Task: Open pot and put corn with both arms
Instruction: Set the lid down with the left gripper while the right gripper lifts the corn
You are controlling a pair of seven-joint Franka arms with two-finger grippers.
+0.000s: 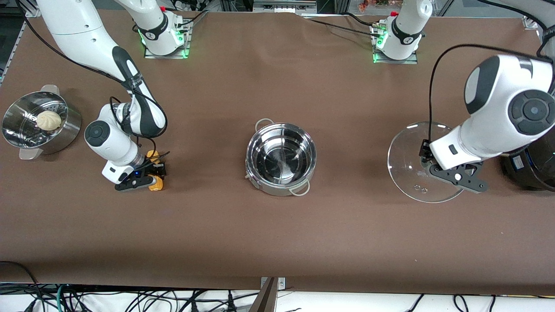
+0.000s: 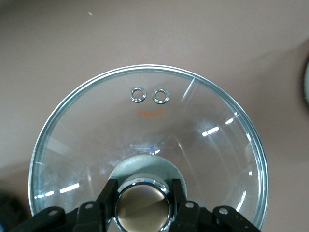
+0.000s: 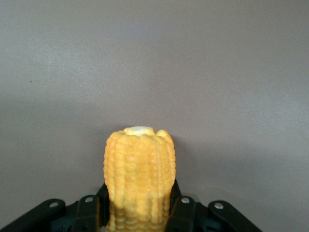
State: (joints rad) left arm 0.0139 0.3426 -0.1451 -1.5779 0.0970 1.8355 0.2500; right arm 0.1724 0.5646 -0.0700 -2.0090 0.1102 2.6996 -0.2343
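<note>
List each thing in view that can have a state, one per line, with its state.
pot: open, empty
glass lid: off the pot, held by its knob
corn: gripped, not in the pot
left gripper: shut on the lid's knob
right gripper: shut on corn
steamer: uncovered, bun inside

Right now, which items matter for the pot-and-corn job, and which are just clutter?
Job:
shiny round steel pot, lid off
clear glass lid, in left gripper
yellow corn cob, in right gripper

Lying about:
steel steamer holding white bun
big black cooker
</note>
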